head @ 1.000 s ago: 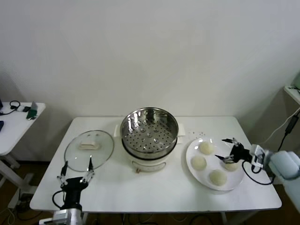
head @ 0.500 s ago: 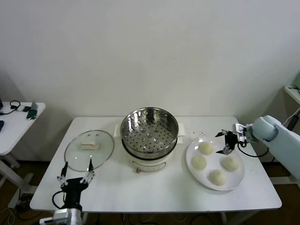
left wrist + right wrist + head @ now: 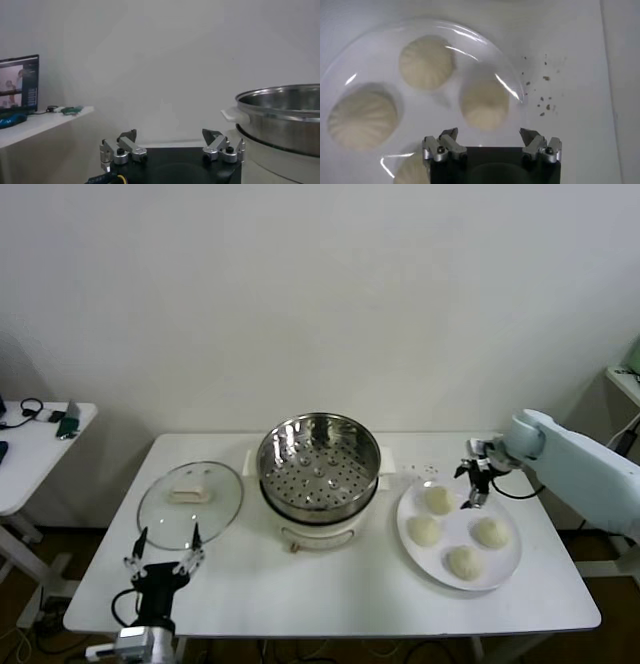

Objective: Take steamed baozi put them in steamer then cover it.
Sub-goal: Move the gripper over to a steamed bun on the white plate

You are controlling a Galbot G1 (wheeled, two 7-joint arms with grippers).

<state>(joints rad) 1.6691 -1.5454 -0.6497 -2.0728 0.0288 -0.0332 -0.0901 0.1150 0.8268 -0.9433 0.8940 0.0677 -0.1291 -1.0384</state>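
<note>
Right gripper (image 3: 472, 484) spread wide, hovering above the far edge of the plate (image 3: 503, 566) holding four steamed baozi (image 3: 438, 499). Left gripper (image 3: 163, 550) likewise wide, parked beside the cover (image 3: 190, 502)

No readable text, labels or numbers anywhere — laptop screen (image 3: 19, 80) illegible.

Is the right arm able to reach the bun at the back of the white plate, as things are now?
Probably yes. The right claw hangs open just above that baozi, at the far edge of the plate. Nothing lies between them, and the other buns sit apart from it, leaving room for the fingers.
</note>
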